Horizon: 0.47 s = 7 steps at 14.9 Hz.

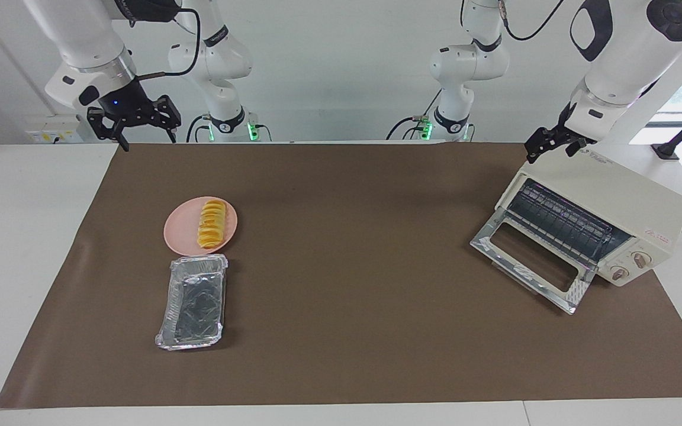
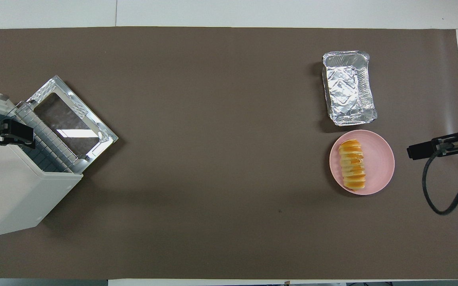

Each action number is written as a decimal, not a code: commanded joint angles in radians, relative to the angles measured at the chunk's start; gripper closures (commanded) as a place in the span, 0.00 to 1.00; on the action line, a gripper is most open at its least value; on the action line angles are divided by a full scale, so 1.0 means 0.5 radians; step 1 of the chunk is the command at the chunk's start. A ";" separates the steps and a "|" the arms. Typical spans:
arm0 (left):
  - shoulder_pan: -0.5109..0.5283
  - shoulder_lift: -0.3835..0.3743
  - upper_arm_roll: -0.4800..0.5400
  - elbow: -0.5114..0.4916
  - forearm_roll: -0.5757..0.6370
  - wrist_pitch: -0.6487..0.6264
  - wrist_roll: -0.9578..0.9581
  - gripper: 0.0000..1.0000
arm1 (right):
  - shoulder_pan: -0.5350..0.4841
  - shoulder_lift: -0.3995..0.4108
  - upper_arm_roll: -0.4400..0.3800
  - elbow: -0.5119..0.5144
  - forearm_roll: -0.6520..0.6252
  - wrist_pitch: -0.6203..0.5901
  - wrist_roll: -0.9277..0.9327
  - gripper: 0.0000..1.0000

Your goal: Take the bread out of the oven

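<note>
I've got the small golden-orange ridged loaf of bread (image 1: 212, 223) lying on the round pink plate (image 1: 182, 232), already out of the cream-white boxy toaster oven (image 1: 607, 201), whose glass door (image 1: 530, 260) hangs open. From the plate, the crinkled silver foil tray (image 2: 348, 93) sits at twelve o'clock overhead. Bread looks light, soft, crushable; I'd pinch mid-length across its width, gently. Right gripper (image 1: 140, 127) waits fingers apart; left gripper (image 1: 554, 145) over the oven, fingers apart too

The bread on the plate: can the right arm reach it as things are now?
Probably yes. The bread lies uncovered on the plate at the right arm's end, and the right hand hangs open above the table's edge there, with nothing between them.
</note>
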 commanded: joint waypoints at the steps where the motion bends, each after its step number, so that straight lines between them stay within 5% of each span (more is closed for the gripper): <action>1: -0.001 -0.042 0.012 -0.033 -0.034 0.018 0.007 0.00 | -0.075 0.109 0.015 0.137 0.006 -0.041 -0.077 0.00; 7: -0.001 -0.042 0.012 -0.033 -0.034 0.018 0.007 0.00 | -0.127 0.090 0.021 0.070 0.006 -0.020 -0.046 0.00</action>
